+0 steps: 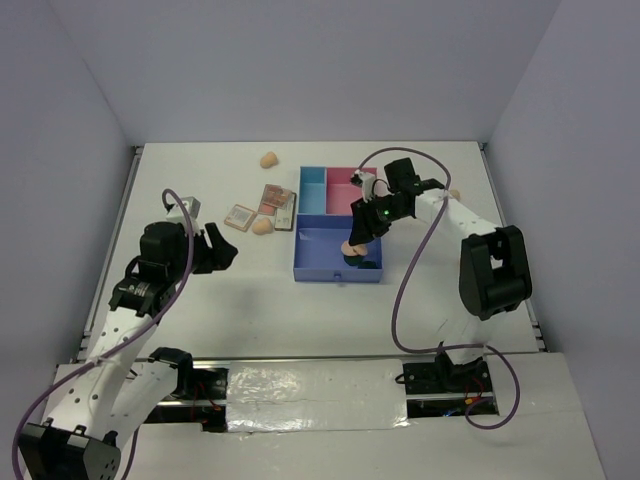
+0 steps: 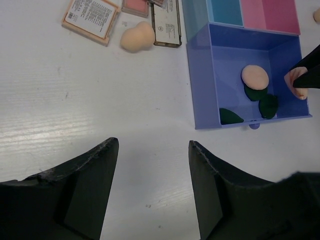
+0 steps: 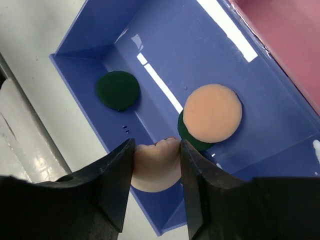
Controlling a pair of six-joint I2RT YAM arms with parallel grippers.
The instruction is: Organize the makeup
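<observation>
My right gripper (image 1: pixel 357 243) (image 3: pixel 156 149) is shut on a squeezed peach round puff (image 3: pixel 154 167) and holds it over the near edge of the purple compartment of the tray (image 1: pixel 336 277) (image 3: pixel 90 30). In that compartment lie a peach puff (image 3: pixel 212 112) resting on a dark green disc (image 3: pixel 186 134), and two other green discs (image 3: pixel 118 90). My left gripper (image 1: pixel 222 250) (image 2: pixel 152 145) is open and empty over bare table, left of the tray. A peach egg-shaped sponge (image 1: pixel 262 226) (image 2: pixel 137 39) and palettes (image 1: pixel 240 217) (image 1: pixel 278 200) lie left of the tray.
Another peach sponge (image 1: pixel 268 159) lies at the far middle of the table. A small peach item (image 1: pixel 455 193) shows beside my right arm. The tray's light blue (image 1: pixel 314 190) and pink (image 1: pixel 340 195) compartments are at its far side.
</observation>
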